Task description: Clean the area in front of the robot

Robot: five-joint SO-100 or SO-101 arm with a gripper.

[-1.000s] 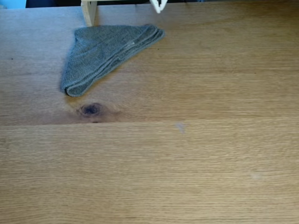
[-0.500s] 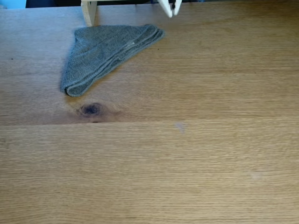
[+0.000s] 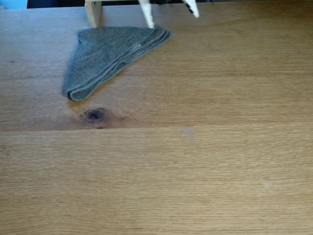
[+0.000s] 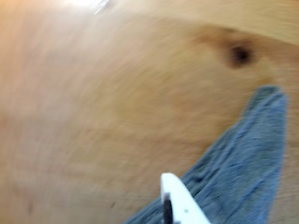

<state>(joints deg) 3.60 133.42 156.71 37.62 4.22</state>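
Jaws (image 3: 168,17), cut off at top, spread above cloth (image 3: 110,56).

Place: likely a home or hobby desk; cannot tell for certain
Surface: oak-grain tabletop (image 3: 195,166) with a dark knot (image 3: 95,115)
Cloth: folded grey terry cloth (image 3: 107,54), just below the jaws
Post: pale wooden post (image 3: 93,12), left of the jaws

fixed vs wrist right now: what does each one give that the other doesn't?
Fixed view only: the gripper with its two white fingers spread wide at the top edge, one tip at the cloth's far corner; the pale wooden post; a small pale smudge on the tabletop. Wrist view only: a blurred close-up of one white finger above the cloth. Both: the folded grey cloth and the dark knot.
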